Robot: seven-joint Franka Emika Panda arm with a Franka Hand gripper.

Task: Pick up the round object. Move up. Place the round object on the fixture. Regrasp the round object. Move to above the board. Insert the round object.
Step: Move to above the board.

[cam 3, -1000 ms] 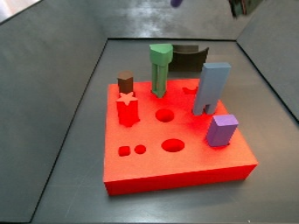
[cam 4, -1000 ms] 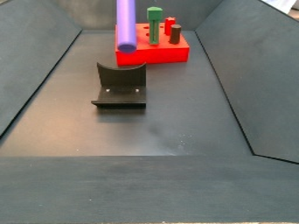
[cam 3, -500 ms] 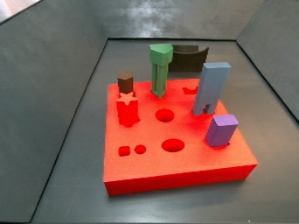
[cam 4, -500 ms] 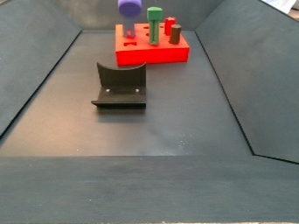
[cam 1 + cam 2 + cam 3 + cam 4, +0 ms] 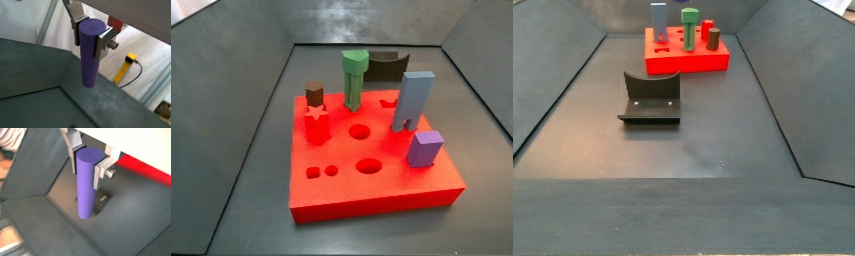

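The hand [image 5: 91, 33] is seen only in both wrist views, above the side views' field, pinching the round object [image 5: 84, 184], a purple cylinder, near its upper end. The piece is judged rigid, light and smooth, so slipping is possible; the red board [image 5: 372, 165] waits below.

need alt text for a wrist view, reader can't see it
The gripper holds a purple cylinder upright by its top end, one silver finger on each side. Below are the dark floor and an edge of the red board.

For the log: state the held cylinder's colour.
Purple; the round cylinder in the claw shows best in a wrist view.
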